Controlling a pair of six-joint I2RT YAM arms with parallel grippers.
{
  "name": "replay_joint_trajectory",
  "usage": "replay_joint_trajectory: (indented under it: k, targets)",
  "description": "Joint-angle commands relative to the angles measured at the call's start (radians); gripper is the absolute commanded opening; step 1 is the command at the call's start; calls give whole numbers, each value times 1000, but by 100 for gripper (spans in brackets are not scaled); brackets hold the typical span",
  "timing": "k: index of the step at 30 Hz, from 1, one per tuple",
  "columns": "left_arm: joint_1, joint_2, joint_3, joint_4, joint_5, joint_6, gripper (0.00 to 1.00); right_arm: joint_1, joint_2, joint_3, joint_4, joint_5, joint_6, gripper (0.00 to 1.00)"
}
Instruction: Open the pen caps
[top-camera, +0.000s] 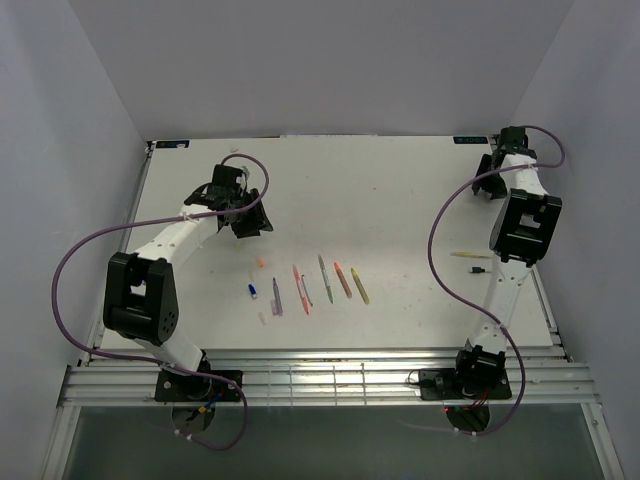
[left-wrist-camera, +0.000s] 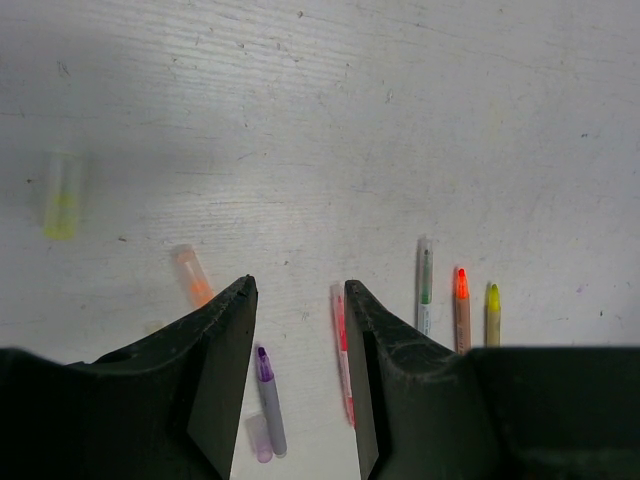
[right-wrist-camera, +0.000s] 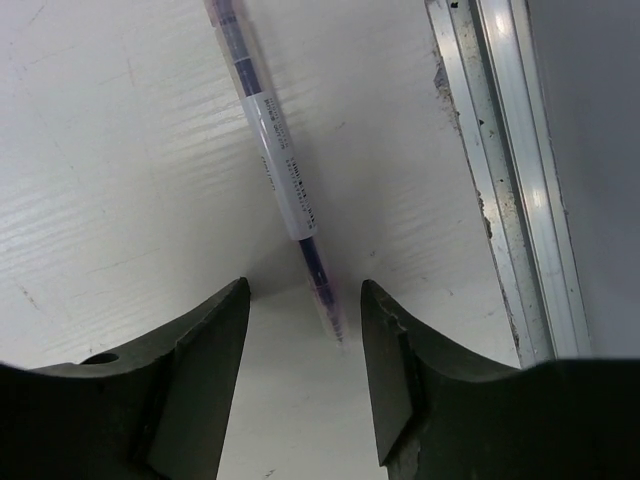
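While its jaws stand apart with nothing between them, the left gripper (left-wrist-camera: 298, 285) hangs over the left half of the table (top-camera: 400, 190), short of the far edge. Just beyond its fingertips an orange cap (left-wrist-camera: 192, 277) lies loose on the surface, and a yellow cap (left-wrist-camera: 60, 195) lies well to the left of that. A purple cap (left-wrist-camera: 260, 438) rests just beside the near end of the purple pen (left-wrist-camera: 270, 395). To the right, in a row across the middle of the table, come a red pen (left-wrist-camera: 342, 345), partly hidden by a finger, then a green pen (left-wrist-camera: 425, 285), an orange pen (left-wrist-camera: 461, 305) and a yellow pen (left-wrist-camera: 492, 312), the last two with bare coloured tips. The right gripper (right-wrist-camera: 305, 283) is at the far right corner, jaws also apart and gripping nothing. A labelled pen (right-wrist-camera: 270, 130) lies there with its thin dark tip in the gap, beside the metal rail (right-wrist-camera: 510, 200) along the right edge. Whether that tip is capped cannot be told.
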Motion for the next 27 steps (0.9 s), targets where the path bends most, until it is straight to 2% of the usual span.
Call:
replay_joint_trajectory:
  k: [1, 7, 12, 16, 22, 27]
  targets:
    - [-5, -47, -2, 3, 12, 0, 51, -1, 54, -8, -26, -19, -19, 53]
    - [-5, -63, -8, -14, 19, -3, 51, -1, 74, -2, -32, -29, -27, 31]
    - [-5, -89, 0, -41, 35, -12, 51, 1, 84, 9, -41, -72, -22, 22]
    - [-6, -107, 21, -81, 38, -16, 51, 7, 108, 46, -89, -99, -10, 8]
    - [-9, -135, 29, -146, 47, -57, 51, 76, 7, 85, -110, -130, 55, 8]
    - [-9, -139, 30, -141, 133, -158, 51, 203, -207, 25, -130, -205, 118, 8]
